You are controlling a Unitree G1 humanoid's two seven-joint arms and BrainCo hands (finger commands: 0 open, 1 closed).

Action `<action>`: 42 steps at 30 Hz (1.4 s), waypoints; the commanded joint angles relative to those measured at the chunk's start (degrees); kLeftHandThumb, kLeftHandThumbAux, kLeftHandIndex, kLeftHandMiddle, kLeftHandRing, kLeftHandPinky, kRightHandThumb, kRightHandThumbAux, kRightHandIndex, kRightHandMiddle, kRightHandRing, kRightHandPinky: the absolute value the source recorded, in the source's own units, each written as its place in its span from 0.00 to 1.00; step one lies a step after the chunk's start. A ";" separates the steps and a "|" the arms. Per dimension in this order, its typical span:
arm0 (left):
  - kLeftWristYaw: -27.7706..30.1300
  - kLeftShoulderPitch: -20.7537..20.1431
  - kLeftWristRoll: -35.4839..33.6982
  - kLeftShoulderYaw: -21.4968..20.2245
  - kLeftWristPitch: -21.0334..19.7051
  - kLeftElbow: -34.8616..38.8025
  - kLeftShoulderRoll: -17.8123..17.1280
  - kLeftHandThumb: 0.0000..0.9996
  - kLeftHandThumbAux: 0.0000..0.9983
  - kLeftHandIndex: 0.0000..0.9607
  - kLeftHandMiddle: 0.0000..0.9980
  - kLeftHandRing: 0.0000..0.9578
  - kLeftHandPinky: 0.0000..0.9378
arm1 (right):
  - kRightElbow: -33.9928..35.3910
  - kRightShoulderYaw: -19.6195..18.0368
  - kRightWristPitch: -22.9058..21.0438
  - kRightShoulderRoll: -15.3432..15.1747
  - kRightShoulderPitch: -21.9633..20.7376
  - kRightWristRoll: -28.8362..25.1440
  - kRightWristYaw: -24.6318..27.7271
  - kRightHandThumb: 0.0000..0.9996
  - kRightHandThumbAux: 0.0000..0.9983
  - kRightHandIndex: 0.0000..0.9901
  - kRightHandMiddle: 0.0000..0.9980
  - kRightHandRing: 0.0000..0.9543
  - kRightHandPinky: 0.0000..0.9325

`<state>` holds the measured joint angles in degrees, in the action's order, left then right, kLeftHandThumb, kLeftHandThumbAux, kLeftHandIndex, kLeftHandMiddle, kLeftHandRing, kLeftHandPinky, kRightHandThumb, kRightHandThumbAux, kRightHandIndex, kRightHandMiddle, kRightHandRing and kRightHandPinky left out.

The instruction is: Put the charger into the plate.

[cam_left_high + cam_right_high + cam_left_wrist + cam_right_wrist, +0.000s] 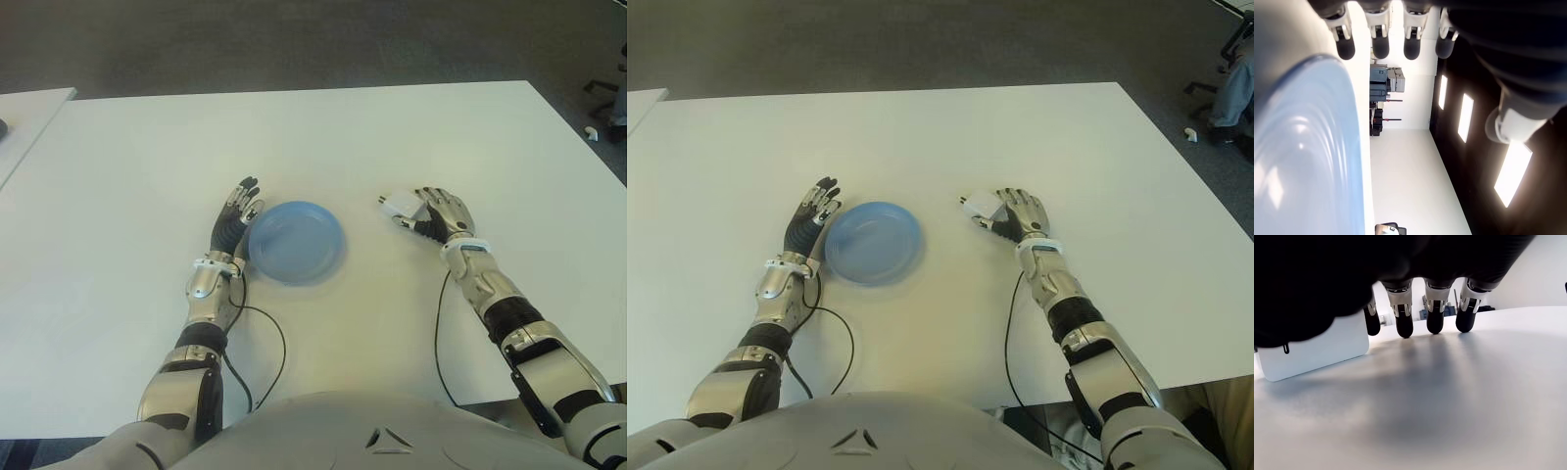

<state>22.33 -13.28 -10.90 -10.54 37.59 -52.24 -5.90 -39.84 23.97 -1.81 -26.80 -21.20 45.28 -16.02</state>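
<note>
On a white table (323,137), a robot's right hand (443,215) reaches a white charger (402,208), well to the right of a round blue plate (295,241).

Fingers (1434,318) of that hand extend loosely spread over the tabletop, not yet closed; the blocky, smooth, hard-cased charger lies touching the table beside the thumb, prongs pointing away from the hand. A good grasp likely means pinching its flat sides firmly before carrying it to the shallow, glossy, ringed plate. Just left of the plate, the left hand (234,222) shows idle, its fingers (1379,46) straight and slightly apart, holding nothing.
</note>
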 commanded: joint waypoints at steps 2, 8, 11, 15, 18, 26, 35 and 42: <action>0.93 2.82 -0.72 -0.05 -2.92 -1.63 0.92 0.05 0.53 0.00 0.00 0.00 0.00 | -1.58 1.29 0.39 1.04 -0.62 0.22 0.24 0.35 0.14 0.00 0.00 0.00 0.00; 1.20 2.70 -1.07 -0.03 -3.65 -1.49 1.09 0.05 0.53 0.00 0.01 0.00 0.00 | -0.96 1.78 0.09 0.99 -1.08 0.33 0.38 0.35 0.13 0.00 0.00 0.00 0.00; 1.03 2.62 -1.08 0.00 -3.64 -1.46 1.25 0.06 0.53 0.00 0.01 0.00 0.00 | -0.70 1.97 -0.01 0.83 -1.21 0.37 0.69 0.35 0.13 0.00 0.00 0.00 0.00; 0.82 2.61 -1.01 0.05 -3.63 -1.34 1.38 0.06 0.53 0.00 0.01 0.00 0.00 | -0.41 2.16 -0.14 0.72 -1.37 0.39 1.03 0.36 0.13 0.00 0.00 0.00 0.00; 0.71 2.66 -0.91 0.10 -3.59 -1.25 1.47 0.06 0.53 0.00 0.01 0.00 0.00 | -0.28 2.40 -0.27 0.73 -1.62 0.51 1.32 0.36 0.13 0.00 0.00 0.00 0.00; 0.69 2.70 -0.81 0.16 -3.51 -1.22 1.65 0.06 0.53 0.00 0.01 0.00 0.00 | 0.89 2.99 -1.04 0.63 -2.03 1.07 2.52 0.39 0.13 0.00 0.00 0.00 0.00; 1.04 2.63 -1.28 0.02 -3.79 -1.11 1.93 0.06 0.54 0.00 0.01 0.00 0.00 | 0.69 3.82 -1.44 0.40 -2.80 2.16 3.17 0.40 0.17 0.00 0.00 0.00 0.00; 0.61 2.59 -1.12 0.00 -3.60 -1.14 2.08 0.06 0.54 0.00 0.02 0.00 0.00 | -2.83 3.75 -0.33 0.97 -4.86 1.86 0.93 0.57 0.35 0.28 0.47 0.48 0.52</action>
<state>23.04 -13.10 -11.95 -10.59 36.30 -51.42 -4.95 -40.54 27.44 -2.76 -26.35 -24.90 46.99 -14.56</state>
